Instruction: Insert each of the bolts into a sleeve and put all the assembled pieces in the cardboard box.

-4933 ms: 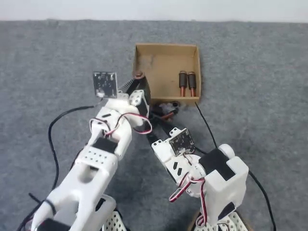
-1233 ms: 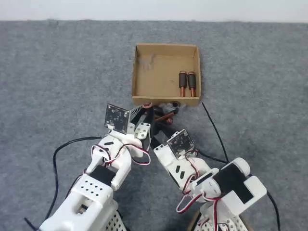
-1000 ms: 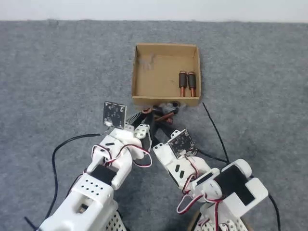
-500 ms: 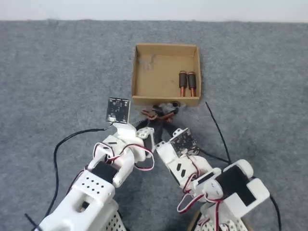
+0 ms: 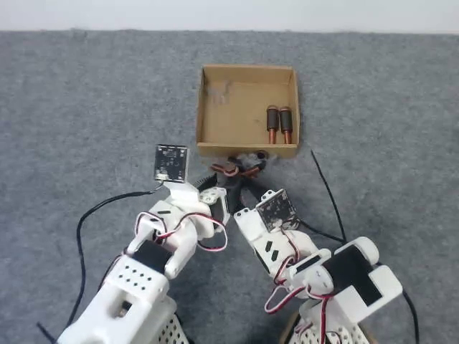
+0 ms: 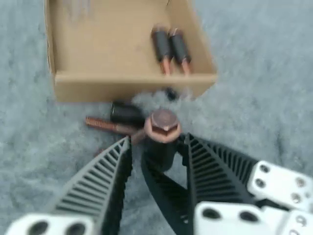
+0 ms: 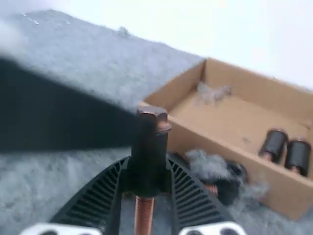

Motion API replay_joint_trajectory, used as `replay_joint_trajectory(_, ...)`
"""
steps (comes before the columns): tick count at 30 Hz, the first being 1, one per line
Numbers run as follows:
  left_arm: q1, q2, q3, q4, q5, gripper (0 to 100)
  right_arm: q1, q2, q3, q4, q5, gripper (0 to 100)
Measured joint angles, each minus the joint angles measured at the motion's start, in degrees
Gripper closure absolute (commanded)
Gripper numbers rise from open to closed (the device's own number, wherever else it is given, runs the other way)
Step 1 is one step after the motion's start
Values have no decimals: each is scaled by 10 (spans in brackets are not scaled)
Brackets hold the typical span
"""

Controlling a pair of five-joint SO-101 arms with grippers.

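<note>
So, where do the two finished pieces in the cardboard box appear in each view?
High view: the two finished pieces lie side by side at the right wall of the cardboard box.
Left wrist view: the pieces lie in the box, beyond the held sleeve.
Right wrist view: the pieces lie past the box's near wall.
Shared landmark: the cardboard box.

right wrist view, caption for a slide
Right claw grips a sleeved bolt near the cardboard box, two finished pieces inside.

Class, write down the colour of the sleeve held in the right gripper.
The sleeve is black, with a copper-coloured bolt through it; it shows best in the right wrist view.
</note>
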Motion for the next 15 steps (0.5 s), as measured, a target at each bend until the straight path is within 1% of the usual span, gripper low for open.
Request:
replay_joint_trajectory(4,-2,-102,0,65,1,841,4,14,-18,4,0,992)
replay_joint_trajectory(8,-3,-216,4,131,1,845,4,43,-21,-23,0,992)
replay_joint_trajectory(10,-13,-265,20,142,1,884,4,51,-21,-34,0,992)
replay_joint_trajectory(13,-55,-319,32,142,1,990,6,52,-21,-40,0,992)
replay_joint_trajectory(15,-88,-341,32,142,1,984,6,52,-21,-41,0,992)
